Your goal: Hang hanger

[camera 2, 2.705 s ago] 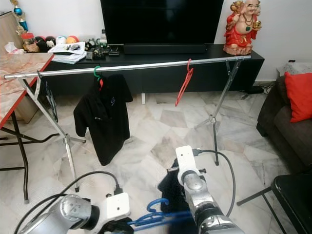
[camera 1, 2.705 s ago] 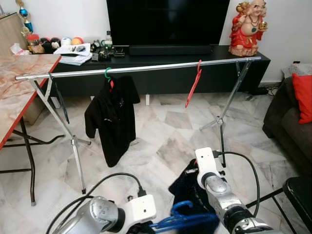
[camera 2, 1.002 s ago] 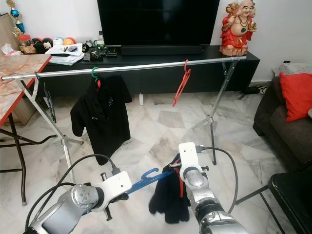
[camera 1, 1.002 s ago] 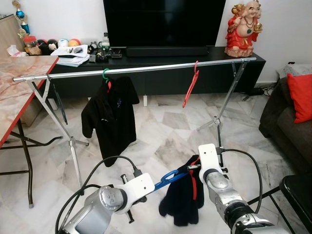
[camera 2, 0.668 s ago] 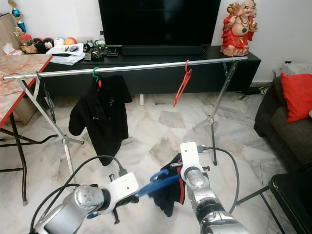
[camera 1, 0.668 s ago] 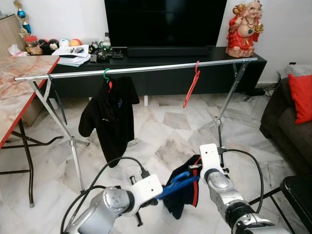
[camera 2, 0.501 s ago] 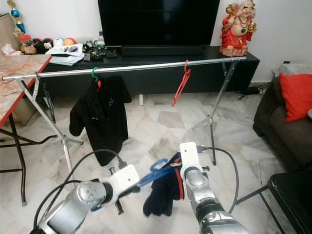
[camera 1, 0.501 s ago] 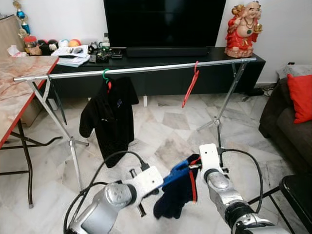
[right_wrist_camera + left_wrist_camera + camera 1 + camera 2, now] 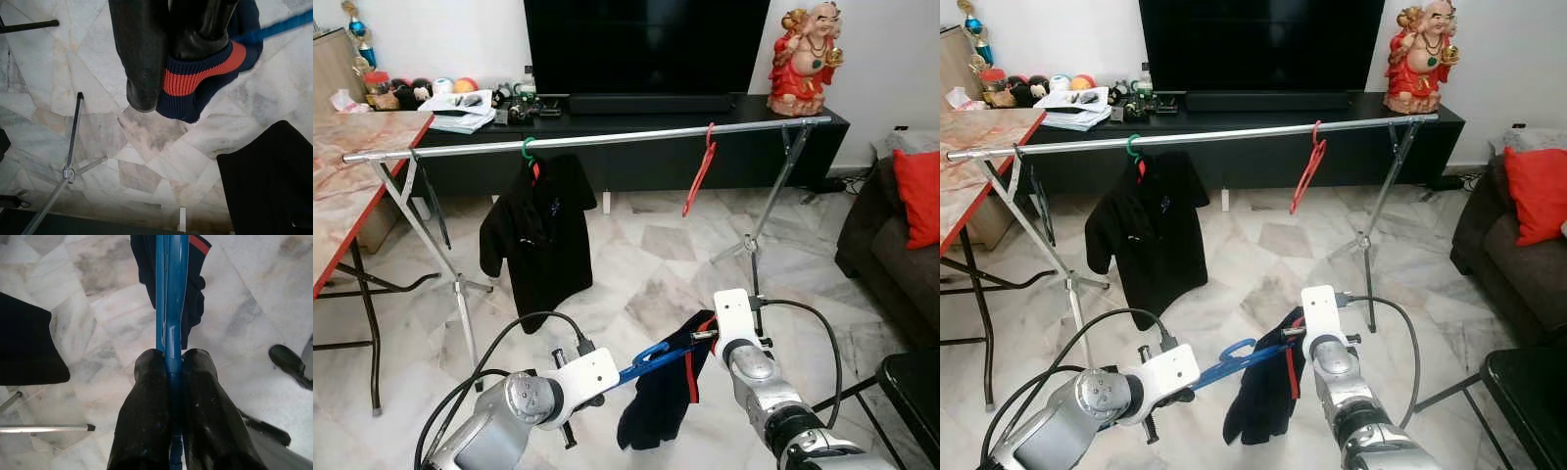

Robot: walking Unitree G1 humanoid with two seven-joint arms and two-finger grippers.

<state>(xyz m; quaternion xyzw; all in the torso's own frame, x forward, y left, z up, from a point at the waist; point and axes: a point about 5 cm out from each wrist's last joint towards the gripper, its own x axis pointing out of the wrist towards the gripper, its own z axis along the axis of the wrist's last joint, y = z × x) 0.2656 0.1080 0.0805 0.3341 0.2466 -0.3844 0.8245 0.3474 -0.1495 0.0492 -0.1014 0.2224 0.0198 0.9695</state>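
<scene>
blue hanger (image 9: 651,356) held low between both arms, well short of the rail (image 9: 597,139)

left end effector (image 9: 168,377) is clenched on the hanger's blue bar; right end effector (image 9: 176,58) pinches the navy garment's (image 9: 656,397) red-striped collar. risk: that cloth slides off the hanger if the two arms lift unevenly. open stretch of rail between the black shirt (image 9: 540,230) and the red hanger (image 9: 699,176) looks the roomiest spot.

Rail (image 9: 607,138) across front; shirt (image 9: 540,235) hangs left, hanger (image 9: 699,180) right; table (image 9: 352,186) far left.
</scene>
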